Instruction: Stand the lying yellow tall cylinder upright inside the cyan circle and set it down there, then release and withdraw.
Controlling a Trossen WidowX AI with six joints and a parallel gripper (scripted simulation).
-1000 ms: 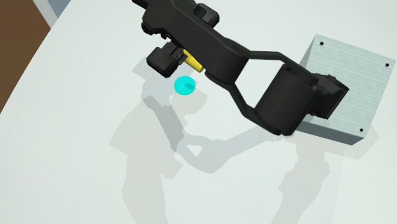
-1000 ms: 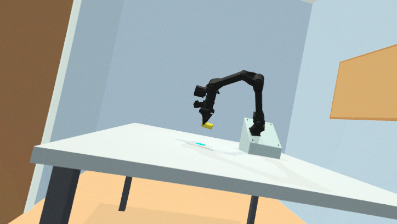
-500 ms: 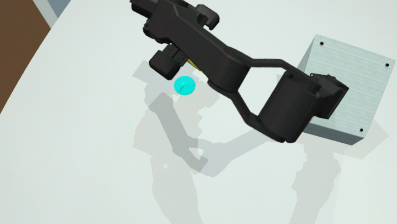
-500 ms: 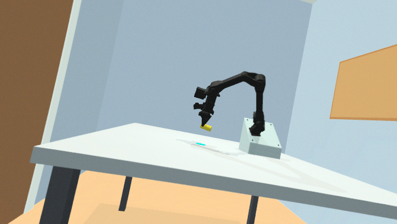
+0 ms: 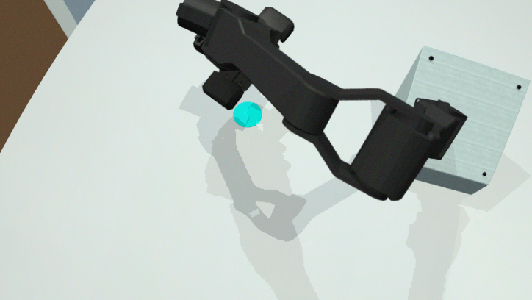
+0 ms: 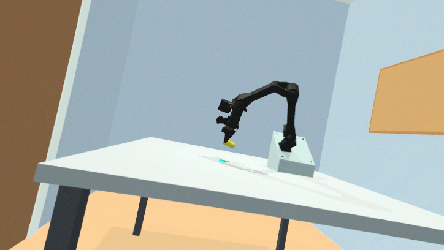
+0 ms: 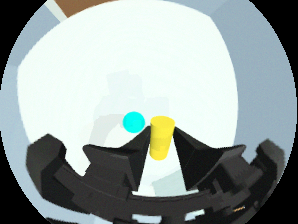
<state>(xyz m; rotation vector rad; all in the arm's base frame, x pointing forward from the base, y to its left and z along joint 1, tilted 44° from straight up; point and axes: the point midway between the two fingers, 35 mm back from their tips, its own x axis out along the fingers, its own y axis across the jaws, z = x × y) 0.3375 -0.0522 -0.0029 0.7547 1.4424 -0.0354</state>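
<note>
The yellow cylinder (image 6: 229, 144) (image 7: 161, 139) is held in the air above the table, tilted, with its right end lower in the exterior view. The arm hides it in the top view. My gripper (image 6: 225, 141) (image 7: 161, 128) is shut on the cylinder, one finger on each side of it in the wrist view. The cyan circle (image 5: 247, 114) (image 6: 224, 160) (image 7: 133, 122) lies flat on the table with nothing standing on it. In the exterior view it is below the cylinder, and in the wrist view it is just left of the cylinder's far end.
The white table (image 5: 111, 223) (image 6: 139, 173) carries the arm's pale metal base block (image 5: 483, 112) (image 6: 296, 167) to the right of the circle. Shadows of the arm fall across the table and the circle. The table's left edge shows in the top view.
</note>
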